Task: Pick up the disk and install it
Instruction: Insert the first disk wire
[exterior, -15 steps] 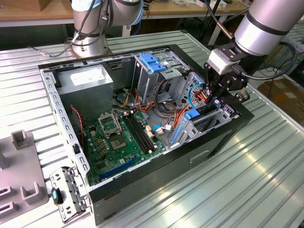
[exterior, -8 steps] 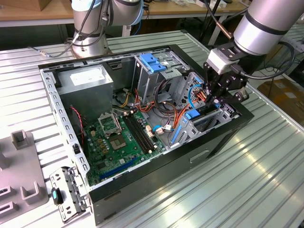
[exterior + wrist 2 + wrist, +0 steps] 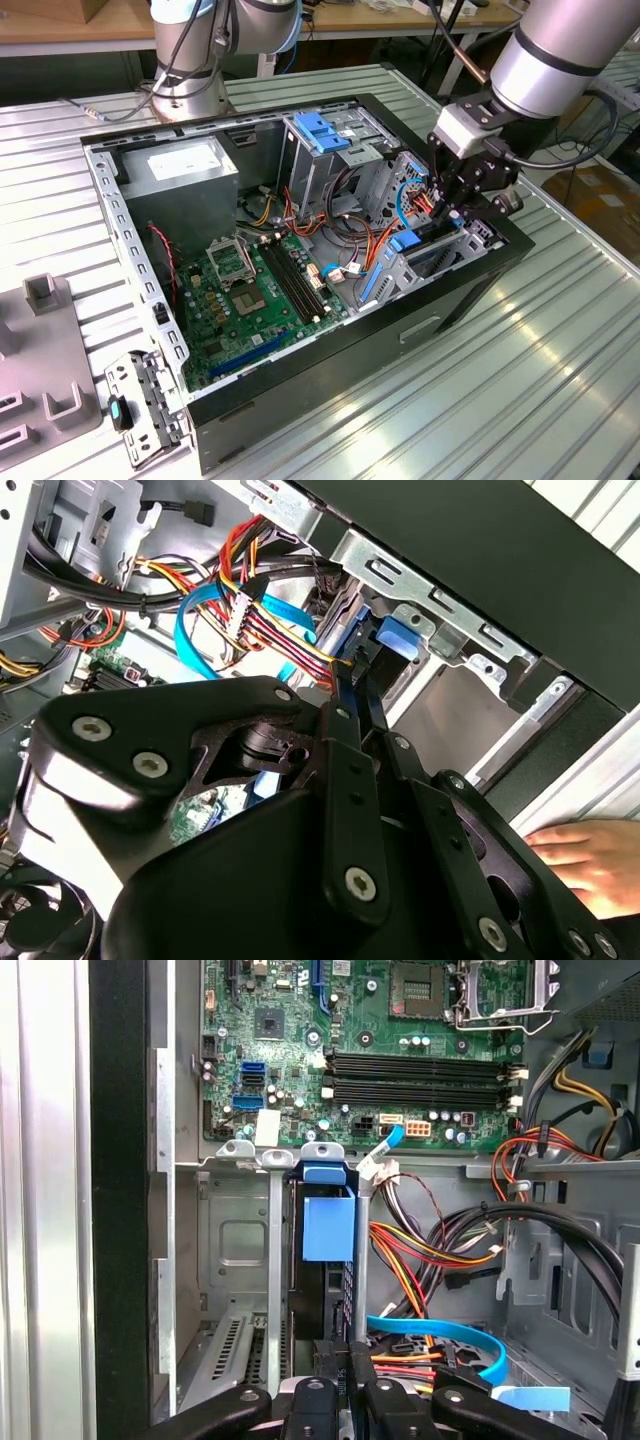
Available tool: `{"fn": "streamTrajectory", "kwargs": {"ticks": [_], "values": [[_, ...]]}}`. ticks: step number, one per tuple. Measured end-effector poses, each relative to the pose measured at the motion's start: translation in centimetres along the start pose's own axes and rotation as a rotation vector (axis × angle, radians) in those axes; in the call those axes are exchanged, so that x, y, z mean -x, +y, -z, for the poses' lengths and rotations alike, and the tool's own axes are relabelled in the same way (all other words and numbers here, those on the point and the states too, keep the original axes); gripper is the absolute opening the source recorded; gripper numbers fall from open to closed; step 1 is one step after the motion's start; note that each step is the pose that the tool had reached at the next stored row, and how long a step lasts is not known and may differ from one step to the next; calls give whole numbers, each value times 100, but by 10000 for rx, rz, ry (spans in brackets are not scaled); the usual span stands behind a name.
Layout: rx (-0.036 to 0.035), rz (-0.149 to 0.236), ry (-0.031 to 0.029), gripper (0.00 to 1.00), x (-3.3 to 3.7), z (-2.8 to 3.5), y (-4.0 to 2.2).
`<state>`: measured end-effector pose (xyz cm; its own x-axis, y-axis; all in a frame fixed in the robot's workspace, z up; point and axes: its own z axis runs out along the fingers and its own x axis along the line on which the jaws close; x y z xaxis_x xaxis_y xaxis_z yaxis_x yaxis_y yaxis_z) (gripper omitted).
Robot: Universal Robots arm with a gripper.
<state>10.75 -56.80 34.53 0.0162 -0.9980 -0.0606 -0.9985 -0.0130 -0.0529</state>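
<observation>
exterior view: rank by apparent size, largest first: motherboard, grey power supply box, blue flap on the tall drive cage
1. motherboard, largest by a clear margin.
2. grey power supply box.
3. blue flap, smallest.
The box and flap sit farther back, so they look a bit smaller than they are.

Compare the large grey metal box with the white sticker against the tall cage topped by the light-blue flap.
In the exterior view, the grey box is closed and solid-walled; the cage is an open metal frame. The box carries a white sticker, while the cage carries a blue flap. Both sit inside the open computer case.
</observation>
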Motion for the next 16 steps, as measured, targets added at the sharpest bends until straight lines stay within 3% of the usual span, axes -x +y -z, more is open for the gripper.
{"fn": "streamTrajectory", "kwargs": {"ticks": [16], "values": [[22, -2, 0, 17, -4, -63, 3]]}}
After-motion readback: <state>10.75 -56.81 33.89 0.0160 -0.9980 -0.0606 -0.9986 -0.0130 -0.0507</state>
